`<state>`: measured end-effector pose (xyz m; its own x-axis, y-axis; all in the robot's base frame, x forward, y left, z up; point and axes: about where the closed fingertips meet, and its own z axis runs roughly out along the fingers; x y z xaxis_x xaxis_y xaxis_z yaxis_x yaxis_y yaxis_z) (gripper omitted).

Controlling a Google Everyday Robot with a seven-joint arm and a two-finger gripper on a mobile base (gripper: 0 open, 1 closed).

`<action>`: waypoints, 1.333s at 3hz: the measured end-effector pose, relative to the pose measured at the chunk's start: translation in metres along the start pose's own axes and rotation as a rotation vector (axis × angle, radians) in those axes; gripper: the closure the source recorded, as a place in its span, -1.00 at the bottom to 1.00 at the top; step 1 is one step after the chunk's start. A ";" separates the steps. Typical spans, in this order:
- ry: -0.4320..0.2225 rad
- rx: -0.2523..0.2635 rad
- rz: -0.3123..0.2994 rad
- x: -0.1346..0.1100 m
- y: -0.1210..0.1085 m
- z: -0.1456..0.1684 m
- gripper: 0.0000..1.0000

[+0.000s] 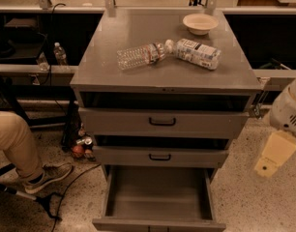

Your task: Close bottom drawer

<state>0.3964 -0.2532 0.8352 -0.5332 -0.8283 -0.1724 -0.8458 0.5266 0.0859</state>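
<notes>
The bottom drawer (157,197) of the grey metal cabinet (162,76) is pulled far out and is empty inside. Its front panel (157,224) lies at the lower edge of the view. The middle drawer (160,156) and the top drawer (162,123) each stick out a little, with dark gaps above them. My gripper (275,154), a cream-coloured piece under the white arm body (289,111), hangs to the right of the cabinet at about the middle drawer's height. It is apart from the cabinet and touches nothing.
On the cabinet top lie a clear plastic bottle (140,55), a labelled bottle on its side (197,53) and a bowl (200,23). A seated person's leg and shoe (22,153) are at the left. Cans and an apple (80,146) lie by the cabinet's left foot. Cables cross the floor.
</notes>
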 end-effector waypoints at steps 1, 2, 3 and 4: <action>0.030 -0.122 0.129 0.040 0.014 0.063 -1.00; 0.048 -0.211 0.240 0.070 0.031 0.110 -1.00; 0.058 -0.238 0.270 0.079 0.039 0.125 -1.00; 0.058 -0.238 0.270 0.079 0.039 0.125 -1.00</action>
<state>0.3241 -0.2741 0.7027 -0.7325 -0.6784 -0.0571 -0.6515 0.6741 0.3481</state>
